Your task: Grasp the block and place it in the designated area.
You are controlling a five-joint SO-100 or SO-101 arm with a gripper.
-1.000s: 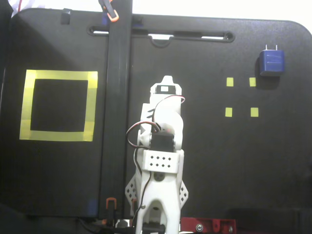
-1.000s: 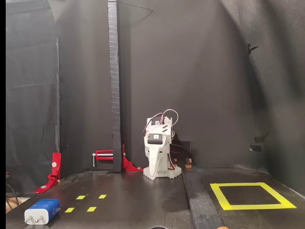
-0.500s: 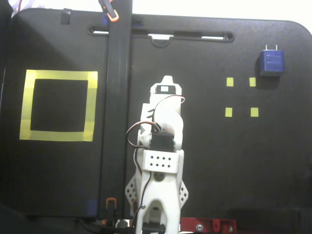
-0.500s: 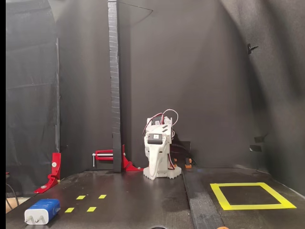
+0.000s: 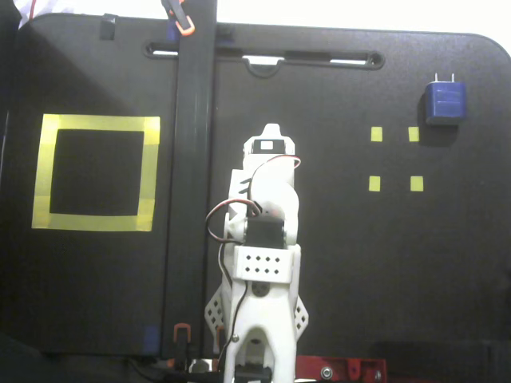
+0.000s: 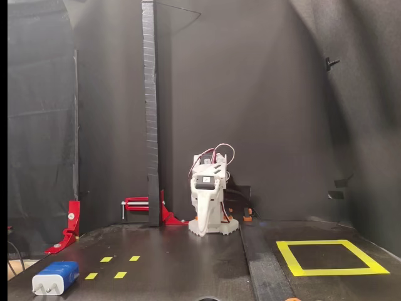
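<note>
The arm (image 5: 263, 263) sits folded at its base; its gripper (image 6: 204, 219) points down, and I cannot tell if the jaws are apart. The block (image 5: 445, 101) lies far right in the top view, well apart from the yellow square (image 5: 96, 171), so reaching comes first.

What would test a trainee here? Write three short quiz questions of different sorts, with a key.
1. True or false: the block lies inside the designated area.
2. In the top-down fixed view, the block sits nearest: A) the four small yellow squares B) the red clamp C) the arm's base.
3. Fill in: the gripper holds ____.

Key: 1 false; it lies on the far side of the arm from the area. 2 A. 3 nothing; the arm is folded, apart from the block.
</note>
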